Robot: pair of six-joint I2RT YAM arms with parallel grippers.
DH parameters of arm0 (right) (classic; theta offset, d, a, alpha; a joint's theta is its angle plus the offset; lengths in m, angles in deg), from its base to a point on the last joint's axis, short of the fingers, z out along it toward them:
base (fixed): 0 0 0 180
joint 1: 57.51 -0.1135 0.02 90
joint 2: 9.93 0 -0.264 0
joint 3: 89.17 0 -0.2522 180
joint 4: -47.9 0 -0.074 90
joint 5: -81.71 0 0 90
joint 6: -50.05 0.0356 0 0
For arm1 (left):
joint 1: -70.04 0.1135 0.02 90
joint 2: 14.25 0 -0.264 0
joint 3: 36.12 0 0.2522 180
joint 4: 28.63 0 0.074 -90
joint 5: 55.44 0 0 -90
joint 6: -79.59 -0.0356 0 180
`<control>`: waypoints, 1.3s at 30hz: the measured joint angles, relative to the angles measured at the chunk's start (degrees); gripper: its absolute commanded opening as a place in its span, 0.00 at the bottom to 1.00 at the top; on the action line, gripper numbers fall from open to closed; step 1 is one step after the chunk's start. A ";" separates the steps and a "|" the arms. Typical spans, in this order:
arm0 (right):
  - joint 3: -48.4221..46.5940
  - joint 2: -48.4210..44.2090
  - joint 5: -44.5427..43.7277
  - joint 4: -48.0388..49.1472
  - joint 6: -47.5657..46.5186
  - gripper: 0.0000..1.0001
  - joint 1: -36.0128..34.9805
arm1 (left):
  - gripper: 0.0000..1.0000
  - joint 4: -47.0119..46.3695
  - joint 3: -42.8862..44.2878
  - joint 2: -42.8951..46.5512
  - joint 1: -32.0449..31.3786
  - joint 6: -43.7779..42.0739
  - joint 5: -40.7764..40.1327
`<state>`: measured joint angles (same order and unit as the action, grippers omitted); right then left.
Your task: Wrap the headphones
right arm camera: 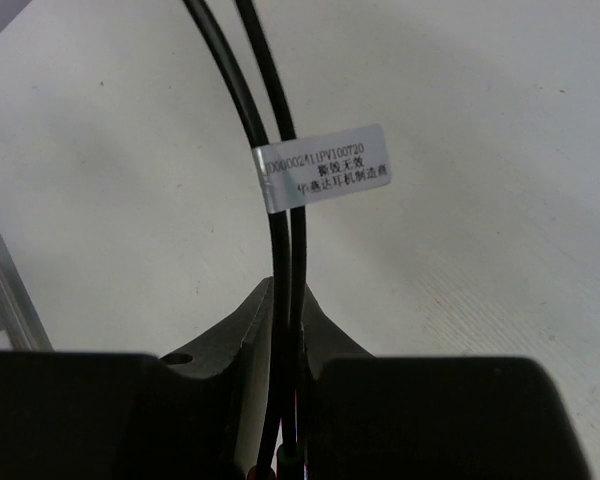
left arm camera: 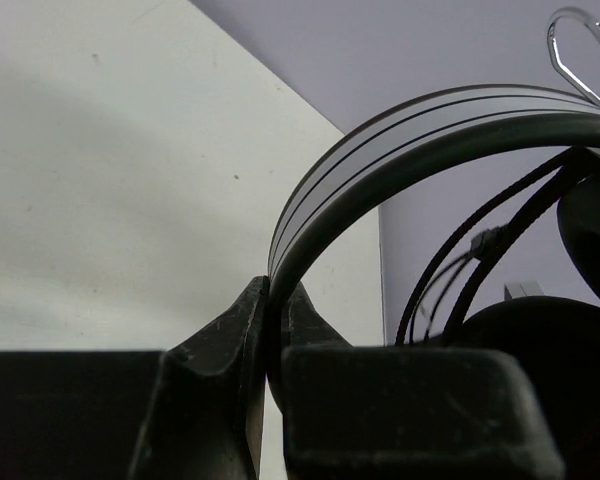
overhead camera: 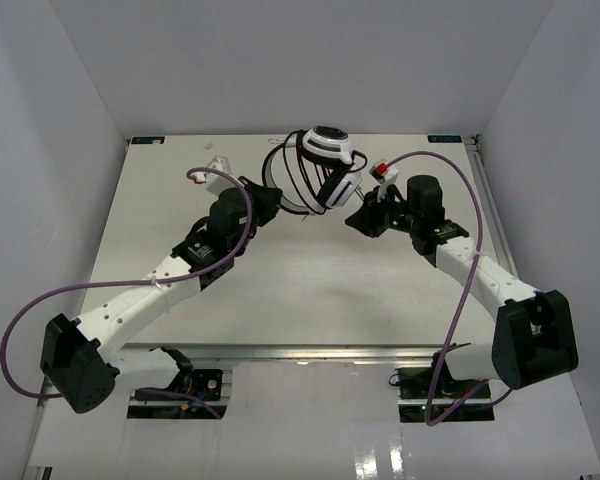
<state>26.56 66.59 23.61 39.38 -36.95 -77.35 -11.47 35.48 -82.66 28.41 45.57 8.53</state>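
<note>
So the headphones (overhead camera: 326,150) are in the upper middle of the top view, near the far edge of the white surface (overhead camera: 280,290), right between the 2 arms. The left hand (left arm camera: 277,300) is pinched tight on the thin headband (left arm camera: 380,160), low and centre in its wrist view, with the band arcing off to the upper right. The right hand (right arm camera: 285,300) is squeezed narrow on 2 strands of the black cable (right arm camera: 277,250), just under a little white label (right arm camera: 315,166) with printed text. The purple robot cables (overhead camera: 40,310) loop off both arms.
</note>
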 measured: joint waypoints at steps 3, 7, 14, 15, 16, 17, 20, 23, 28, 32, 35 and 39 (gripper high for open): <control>2.57 -0.56 0.75 1.86 0.96 0.08 -0.56 | 0.00 0.36 -1.90 -1.97 1.36 4.55 -1.30; 5.83 -0.10 2.31 4.52 2.31 0.08 -1.28 | 0.00 0.80 -4.60 -4.05 3.02 9.79 -1.60; 6.62 6.41 5.14 6.91 4.12 0.08 -2.30 | 0.00 1.93 -8.25 -8.64 6.05 15.46 -0.09; 6.65 7.40 5.57 7.11 4.17 0.08 -2.47 | 0.00 2.57 -8.51 -9.08 6.50 15.90 0.26; 6.67 8.51 5.97 7.29 4.18 0.08 -2.66 | 0.00 3.20 -8.67 -9.52 6.90 16.27 0.61; 6.66 9.90 6.35 7.40 4.17 0.08 -2.91 | 0.00 3.79 -8.68 -9.94 7.22 16.54 0.97; 6.34 15.18 7.43 7.00 4.14 0.08 -3.96 | 0.00 5.65 -8.56 -11.59 7.82 17.27 1.94; 5.00 20.80 8.30 5.50 4.06 0.08 -5.50 | 0.00 7.49 -8.28 -14.24 8.13 18.18 2.56; 3.45 25.54 9.05 3.46 3.74 0.08 -8.16 | 0.00 10.18 -8.27 -18.25 8.44 19.63 3.03; 3.32 25.75 9.18 3.24 3.64 0.08 -9.13 | 0.00 12.23 -7.10 -22.01 8.77 21.86 3.96; 3.27 25.77 9.14 3.25 3.68 0.08 -9.12 | 0.00 13.17 -6.21 -25.13 8.90 23.58 5.23; 2.69 26.55 9.07 3.23 3.72 0.08 -9.10 | 0.00 16.83 -1.94 -30.43 8.90 25.44 6.95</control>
<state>29.25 93.15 32.69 42.61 -33.23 -86.45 5.36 33.54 -113.10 37.31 71.01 15.48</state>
